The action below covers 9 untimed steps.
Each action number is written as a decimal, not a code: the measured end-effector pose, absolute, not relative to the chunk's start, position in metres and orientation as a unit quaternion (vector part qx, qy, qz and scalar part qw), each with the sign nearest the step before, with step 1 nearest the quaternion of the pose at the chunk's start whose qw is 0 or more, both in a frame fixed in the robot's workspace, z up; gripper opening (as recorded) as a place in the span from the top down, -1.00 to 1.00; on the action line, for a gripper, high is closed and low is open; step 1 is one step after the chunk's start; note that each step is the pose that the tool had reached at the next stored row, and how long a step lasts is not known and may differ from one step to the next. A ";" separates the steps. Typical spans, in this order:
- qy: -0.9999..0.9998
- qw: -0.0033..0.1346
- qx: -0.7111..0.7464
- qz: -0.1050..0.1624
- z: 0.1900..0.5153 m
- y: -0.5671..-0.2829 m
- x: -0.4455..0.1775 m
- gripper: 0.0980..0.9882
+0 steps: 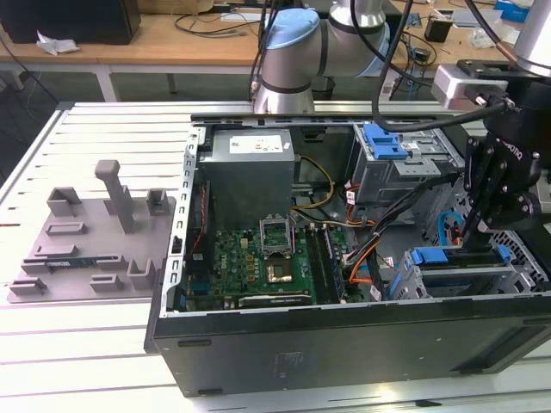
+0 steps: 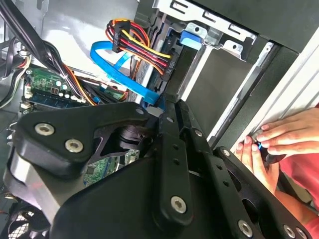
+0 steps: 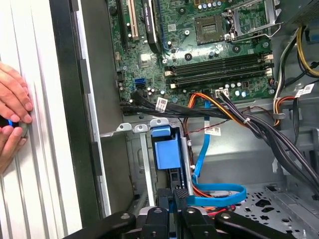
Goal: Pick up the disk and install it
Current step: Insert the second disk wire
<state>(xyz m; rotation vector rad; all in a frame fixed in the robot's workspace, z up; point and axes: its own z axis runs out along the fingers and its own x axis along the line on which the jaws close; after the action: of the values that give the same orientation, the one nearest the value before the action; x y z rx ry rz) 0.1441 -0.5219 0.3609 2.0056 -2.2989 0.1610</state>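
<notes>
The disk shows as its blue carrier end [image 3: 167, 152], sitting in the grey metal drive cage [image 3: 137, 159] at the front corner of the open computer case [image 1: 344, 344]. The silver body is hidden inside the cage. In the exterior view the same blue carrier [image 1: 429, 255] lies on top of the lower cage, toward that view's right. My black gripper [image 1: 472, 245] reaches down into this corner. In the first wrist view the gripper [image 3: 174, 193] has its fingers together, right at the carrier's outer end.
A separate blue bracket [image 1: 383, 142] sits on the upper cage. A blue data cable [image 3: 209, 194] and bundled wires [image 3: 249, 119] run close by the gripper. The motherboard [image 3: 209, 45] covers part of the case floor. A person's hands [image 3: 12, 109] rest outside the case wall. A grey fixture [image 1: 86, 249] lies at the exterior view's left.
</notes>
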 end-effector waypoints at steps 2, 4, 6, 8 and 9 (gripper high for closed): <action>-0.752 0.041 0.656 0.050 0.361 -0.524 0.144 0.86; -0.752 0.039 0.656 0.049 0.361 -0.525 0.143 0.86; -0.752 0.038 0.656 0.048 0.361 -0.525 0.143 0.86; -0.752 0.038 0.656 0.048 0.361 -0.525 0.143 0.86; -0.752 0.038 0.656 0.048 0.361 -0.525 0.143 0.86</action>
<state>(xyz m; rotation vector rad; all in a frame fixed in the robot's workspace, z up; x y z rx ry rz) 0.1434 -0.5249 0.3608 2.0131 -2.3077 0.1460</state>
